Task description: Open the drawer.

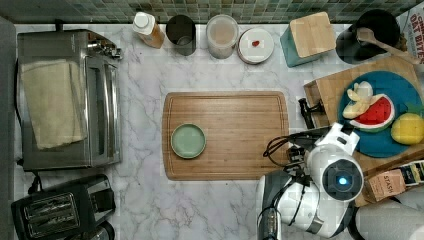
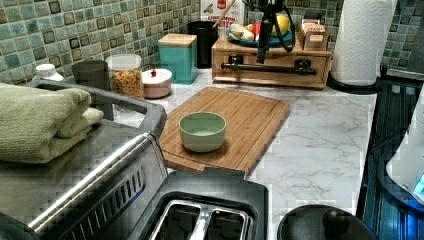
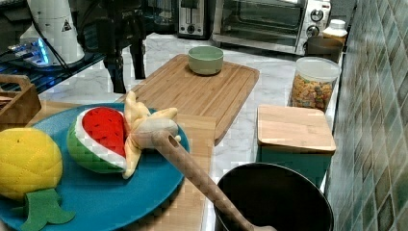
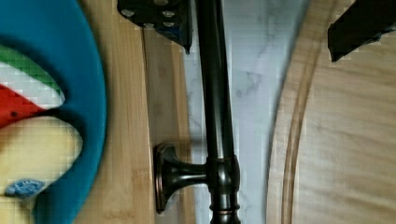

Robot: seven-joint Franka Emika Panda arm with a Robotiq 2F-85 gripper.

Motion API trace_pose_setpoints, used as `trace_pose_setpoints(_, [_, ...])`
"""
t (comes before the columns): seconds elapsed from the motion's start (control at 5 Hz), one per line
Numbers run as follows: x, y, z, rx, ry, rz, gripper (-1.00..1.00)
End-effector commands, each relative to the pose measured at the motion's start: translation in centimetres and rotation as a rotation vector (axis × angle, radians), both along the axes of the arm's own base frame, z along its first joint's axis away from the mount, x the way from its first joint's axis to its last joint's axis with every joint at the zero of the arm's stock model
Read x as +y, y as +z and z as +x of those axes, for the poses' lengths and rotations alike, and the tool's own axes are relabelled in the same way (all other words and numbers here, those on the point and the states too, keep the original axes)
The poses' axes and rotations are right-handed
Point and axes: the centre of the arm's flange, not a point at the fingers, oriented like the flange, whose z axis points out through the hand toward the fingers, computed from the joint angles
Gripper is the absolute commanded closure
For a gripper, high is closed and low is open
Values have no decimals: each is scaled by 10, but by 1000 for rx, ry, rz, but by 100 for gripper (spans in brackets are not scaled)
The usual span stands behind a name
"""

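The drawer (image 2: 270, 76) sits in a small light-wood cabinet, and its front looks flush with the cabinet. Across that front runs the long black bar handle (image 2: 272, 67), whose end shows in the top view (image 1: 306, 114). My gripper (image 2: 261, 54) hangs straight down at the bar. The wrist view puts the handle (image 4: 215, 93) between the open gripper's (image 4: 260, 51) two fingers. One finger (image 4: 163, 18) is on the drawer-front side, the other (image 4: 359, 28) over the cutting board's edge. Neither touches the bar. The right view shows the gripper (image 3: 128, 79) as two dark prongs set apart.
A blue plate (image 1: 385, 142) of toy fruit lies on the cabinet's top. The grooved cutting board (image 1: 235, 135) with a green bowl (image 1: 188, 140) lies just in front of the handle. A teal box (image 1: 307, 37), jars, a toaster oven (image 1: 70, 100) and a paper towel roll (image 2: 362, 40) ring the counter.
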Motion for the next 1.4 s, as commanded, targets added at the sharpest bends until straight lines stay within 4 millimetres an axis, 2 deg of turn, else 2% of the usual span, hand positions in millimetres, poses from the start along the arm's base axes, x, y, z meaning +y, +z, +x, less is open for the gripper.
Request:
trace_pose_setpoints(0.2, [-36, -17, 1, -14, -14, -40, -100])
trace_pose_setpoints(0.4, [-49, -31, -4, 8, -5, -15, -100])
trace_pose_setpoints(0.6, [-47, -51, -7, -1, -13, 17, -100])
trace_pose_setpoints(0.8, [-37, -72, -8, -50, -17, 32, -100])
trace_pose_setpoints(1.0, [-33, -74, -2, -14, 8, 36, -100])
trace_pose_setpoints(1.4, [-32, -94, 8, 36, 66, 56, -100])
